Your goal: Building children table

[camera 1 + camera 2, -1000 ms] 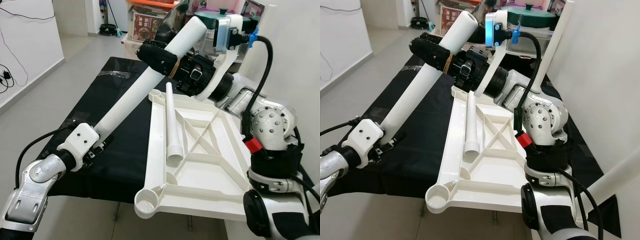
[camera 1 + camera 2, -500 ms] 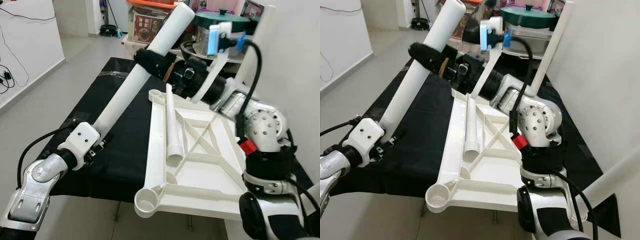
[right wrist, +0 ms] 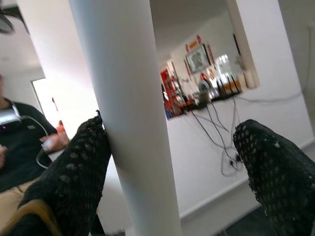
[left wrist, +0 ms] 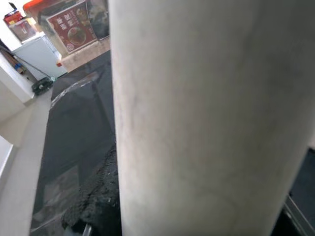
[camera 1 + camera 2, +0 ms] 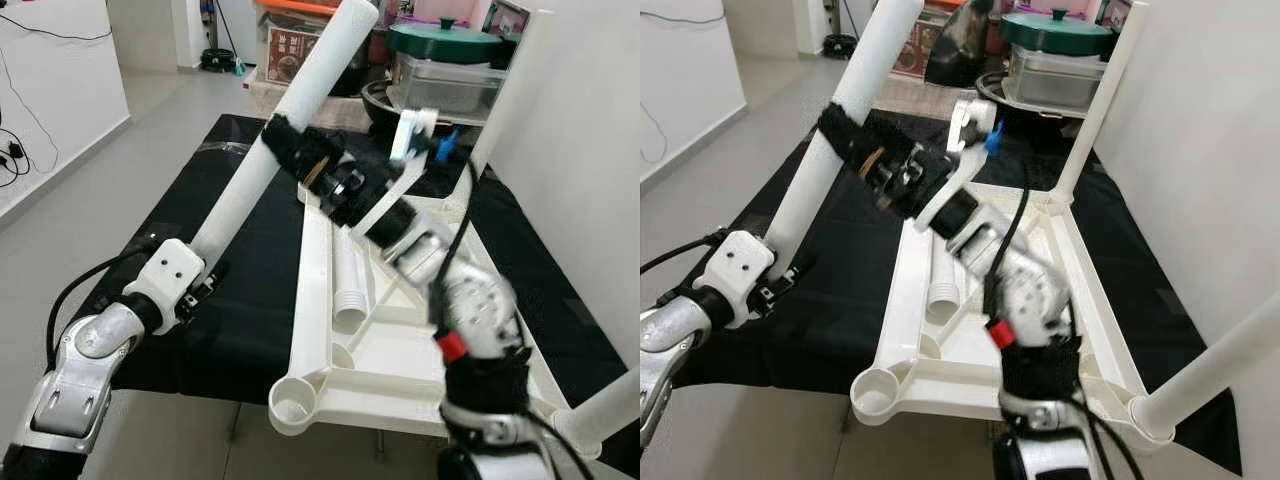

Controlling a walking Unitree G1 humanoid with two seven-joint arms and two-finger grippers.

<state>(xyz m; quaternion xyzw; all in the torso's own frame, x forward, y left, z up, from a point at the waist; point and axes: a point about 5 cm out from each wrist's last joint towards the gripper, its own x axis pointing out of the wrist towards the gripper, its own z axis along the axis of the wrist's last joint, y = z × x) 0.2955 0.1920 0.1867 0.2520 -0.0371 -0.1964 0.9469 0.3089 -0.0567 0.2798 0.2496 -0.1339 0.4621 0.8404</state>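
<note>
Right gripper (image 5: 855, 140) has slid down the white leg (image 5: 285, 140), fingers spread with one touching; left gripper (image 5: 195, 285) clamps its lower end to the left of the upturned tabletop (image 5: 310, 330); tube now steeper, probably nearing its socket.

The leg (image 5: 300, 100) is smooth white plastic with a matt finish, faintly smudged in the left wrist view. The frame (image 5: 400, 350) is glossy moulded white plastic, and the short tube (image 5: 347, 270) lying in it is the same, with ridged threads at one end. A black cloth (image 5: 240, 290), matt and slightly creased, covers the worktop. The right end effector (image 3: 187, 172) has fingers (image 3: 74, 172) sheathed in coarse black mesh with a dimpled texture. The left end effector (image 5: 185, 290) sits in a matt white plastic housing, the arms in brushed silver metal. The floor (image 5: 80, 200) is smooth and pale grey.
</note>
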